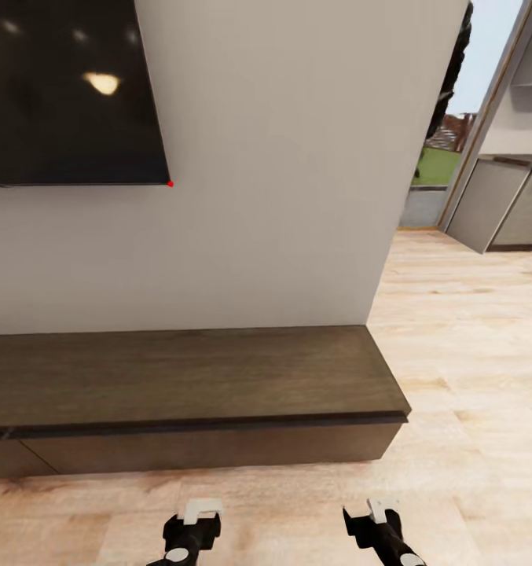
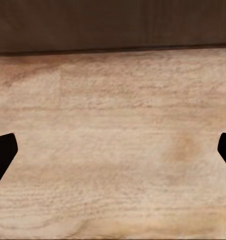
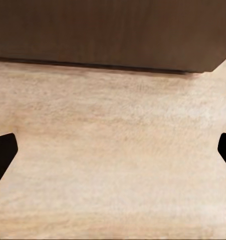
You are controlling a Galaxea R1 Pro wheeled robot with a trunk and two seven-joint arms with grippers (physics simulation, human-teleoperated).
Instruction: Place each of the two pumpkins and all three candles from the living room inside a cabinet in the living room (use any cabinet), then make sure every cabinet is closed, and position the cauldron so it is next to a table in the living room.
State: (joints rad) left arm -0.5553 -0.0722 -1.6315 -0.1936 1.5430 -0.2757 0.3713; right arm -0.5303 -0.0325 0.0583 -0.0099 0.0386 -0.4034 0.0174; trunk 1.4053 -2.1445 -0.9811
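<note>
The long, low dark-brown cabinet [image 1: 187, 377] runs along the white wall in front of me, its flat drawer fronts flush and shut. Its front panel also fills the far side of the left wrist view [image 2: 113, 25] and of the right wrist view [image 3: 107, 30]. My left gripper [image 1: 200, 509] and right gripper [image 1: 382, 511] hang low over the wood floor just short of the cabinet. Both are open with nothing between the fingers [image 2: 2, 155] [image 3: 2, 155]. The pumpkins, candles, cauldron and table are out of view.
A black TV screen [image 1: 69, 86] hangs on the wall above the cabinet's left part. Light wood floor [image 1: 470, 354] stretches past the cabinet's right end toward grey kitchen units [image 1: 509, 204] and a glass opening to the outdoors.
</note>
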